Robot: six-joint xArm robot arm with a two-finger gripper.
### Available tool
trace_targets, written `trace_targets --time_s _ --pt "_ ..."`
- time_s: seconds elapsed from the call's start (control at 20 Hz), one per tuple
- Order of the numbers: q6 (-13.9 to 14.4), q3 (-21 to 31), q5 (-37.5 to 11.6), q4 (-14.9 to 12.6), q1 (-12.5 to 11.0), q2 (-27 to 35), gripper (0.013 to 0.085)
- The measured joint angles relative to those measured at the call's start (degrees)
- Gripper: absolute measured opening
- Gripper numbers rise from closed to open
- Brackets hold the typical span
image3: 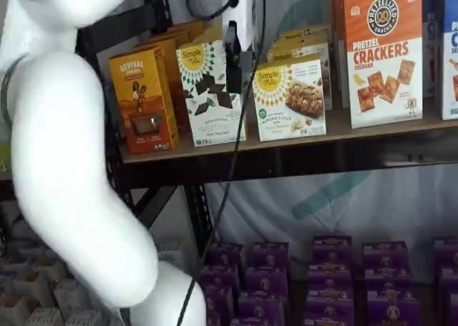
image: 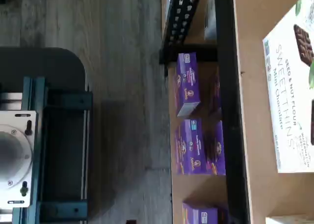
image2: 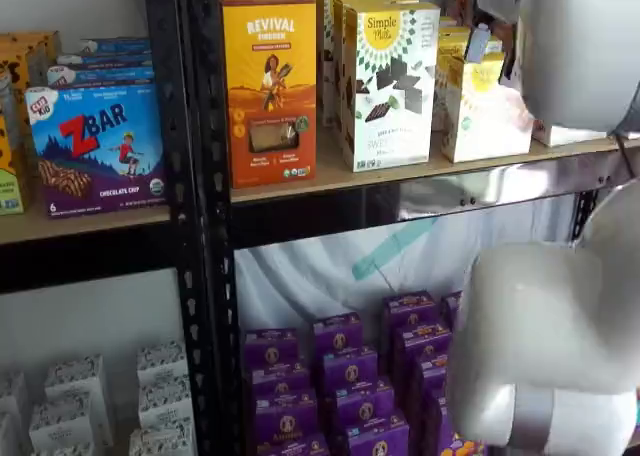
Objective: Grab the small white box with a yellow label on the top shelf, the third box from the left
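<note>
While the white arm (image2: pixel 560 346) blocks much, the pincer (image3: pixel 236 47) shows side-on.

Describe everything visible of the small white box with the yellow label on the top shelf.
The small white box is a cardboard carton with a round yellow label high on its front, a small green mark and a cookie picture. It stands upright on the top shelf, front outward, right of a taller white box. The gripper hangs just left of it, not gripping.

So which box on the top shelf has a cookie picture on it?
The small white box with the round yellow label; the taller white box beside it shows dark squares instead.
</note>
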Motion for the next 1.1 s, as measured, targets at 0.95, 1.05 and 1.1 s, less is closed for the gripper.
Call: trace_targets --time_s 0.95,1.05,1.1 --pt "-0.51 -1.46 -9.41 4.29 -1.03 2.95 0.085" --pt "-0.75 -1.51 -11.1 3.83 -0.74 4.07 0.085" --pt "-0.88 -1.57 -11.97 3.54 -0.57 4.71 0.085"
